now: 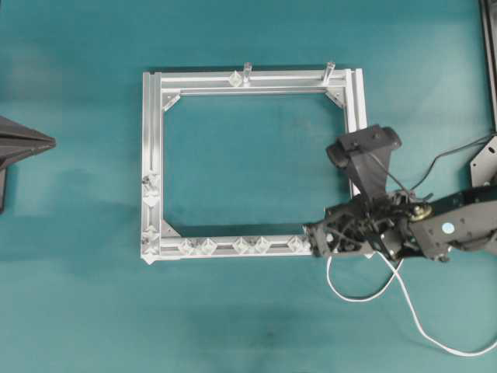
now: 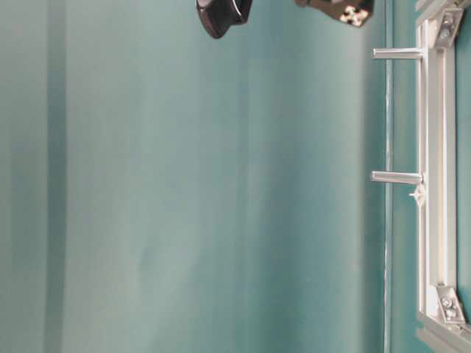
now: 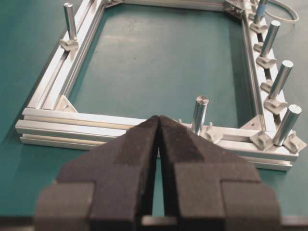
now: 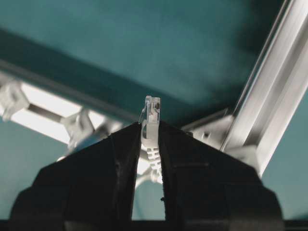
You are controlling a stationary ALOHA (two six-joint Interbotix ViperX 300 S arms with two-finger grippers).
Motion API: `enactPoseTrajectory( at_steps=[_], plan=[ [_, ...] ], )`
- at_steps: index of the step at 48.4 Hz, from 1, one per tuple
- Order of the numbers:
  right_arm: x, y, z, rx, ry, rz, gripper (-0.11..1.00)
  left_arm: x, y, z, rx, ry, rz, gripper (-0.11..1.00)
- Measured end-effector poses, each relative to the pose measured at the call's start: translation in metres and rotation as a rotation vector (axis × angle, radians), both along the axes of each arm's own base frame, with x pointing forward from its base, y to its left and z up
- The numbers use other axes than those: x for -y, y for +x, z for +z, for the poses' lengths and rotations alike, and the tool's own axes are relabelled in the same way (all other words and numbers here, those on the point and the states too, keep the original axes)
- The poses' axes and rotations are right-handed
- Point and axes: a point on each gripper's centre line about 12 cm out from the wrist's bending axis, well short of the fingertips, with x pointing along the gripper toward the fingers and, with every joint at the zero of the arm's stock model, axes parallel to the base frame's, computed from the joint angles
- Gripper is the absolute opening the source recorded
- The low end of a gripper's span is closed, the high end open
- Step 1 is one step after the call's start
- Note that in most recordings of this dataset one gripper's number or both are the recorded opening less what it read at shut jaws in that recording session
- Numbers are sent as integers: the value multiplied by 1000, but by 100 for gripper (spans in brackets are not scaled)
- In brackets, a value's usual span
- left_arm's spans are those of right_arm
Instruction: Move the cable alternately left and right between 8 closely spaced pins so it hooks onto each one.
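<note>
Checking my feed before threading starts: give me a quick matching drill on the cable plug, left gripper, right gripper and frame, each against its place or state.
Things:
1. plug
2. left gripper
3. right gripper
4. frame

States:
A. shut on nothing, facing the frame
B. lying flat on the teal table
C. sticking out past the fingertips
D. at the frame's corner, shut on the cable

Pairs: 1-C, 2-A, 3-D, 4-B
</note>
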Motion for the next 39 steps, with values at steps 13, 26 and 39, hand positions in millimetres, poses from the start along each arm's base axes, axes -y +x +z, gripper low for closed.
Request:
enactPoseTrajectory(
  at_steps=[13,26,39],
  plan=[
    [19,5,1,19,-36,-20,17,0,0,0,0,0,-2,0],
    [31,9,1,42,-38,-33,17,0,0,0,0,0,0,0],
    [33,19,-5,64,-20,-28,17,0,0,0,0,3,0,0]
  ],
)
